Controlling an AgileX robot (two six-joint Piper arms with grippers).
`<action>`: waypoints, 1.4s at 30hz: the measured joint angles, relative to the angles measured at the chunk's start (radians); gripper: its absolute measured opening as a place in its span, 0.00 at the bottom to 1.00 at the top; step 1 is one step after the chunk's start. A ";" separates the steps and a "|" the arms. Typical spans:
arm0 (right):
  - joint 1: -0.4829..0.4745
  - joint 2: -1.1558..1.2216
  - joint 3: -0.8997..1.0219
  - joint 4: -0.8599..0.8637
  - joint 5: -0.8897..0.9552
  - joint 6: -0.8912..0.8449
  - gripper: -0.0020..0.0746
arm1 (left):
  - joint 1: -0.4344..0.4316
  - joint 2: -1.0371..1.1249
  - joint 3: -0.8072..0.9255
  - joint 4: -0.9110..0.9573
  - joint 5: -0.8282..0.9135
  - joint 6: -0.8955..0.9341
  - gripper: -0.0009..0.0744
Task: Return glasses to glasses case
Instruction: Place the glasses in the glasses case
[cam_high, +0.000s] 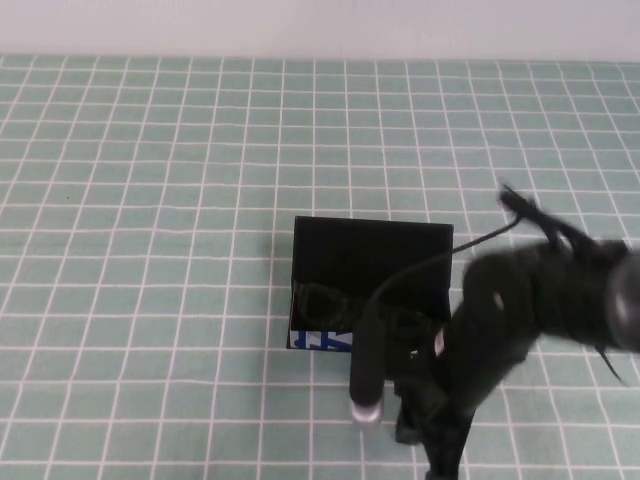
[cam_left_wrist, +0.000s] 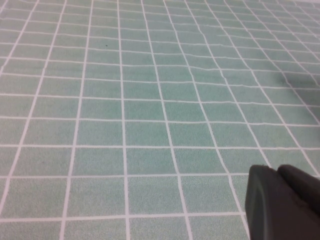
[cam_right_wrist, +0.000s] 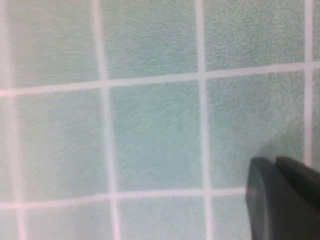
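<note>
The black glasses case (cam_high: 372, 250) lies open in the middle of the table in the high view, its flap lid folded back and its white, blue-printed front edge (cam_high: 320, 340) facing me. The black glasses (cam_high: 328, 298) lie inside it at its front left. My right gripper (cam_high: 438, 450) hangs low over the cloth just in front of the case's right end, blurred; in the right wrist view its fingers (cam_right_wrist: 280, 200) are pressed together over bare cloth. My left gripper (cam_left_wrist: 282, 202) shows only in the left wrist view, shut and empty above the cloth.
A green cloth with a white grid (cam_high: 150, 200) covers the whole table. The right arm's dark body (cam_high: 560, 290) and its cable (cam_high: 420, 262) reach over the case's right end. A pale wall runs along the far edge.
</note>
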 joint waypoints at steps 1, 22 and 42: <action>0.017 -0.022 0.039 -0.016 -0.077 0.026 0.01 | 0.000 0.000 0.000 0.000 0.000 0.000 0.01; 0.083 -0.173 0.303 -0.139 -0.754 0.301 0.01 | 0.000 0.000 0.000 0.000 0.000 0.000 0.01; 0.033 -0.077 0.303 0.018 -0.928 0.210 0.01 | 0.000 0.000 0.000 0.000 0.000 0.000 0.01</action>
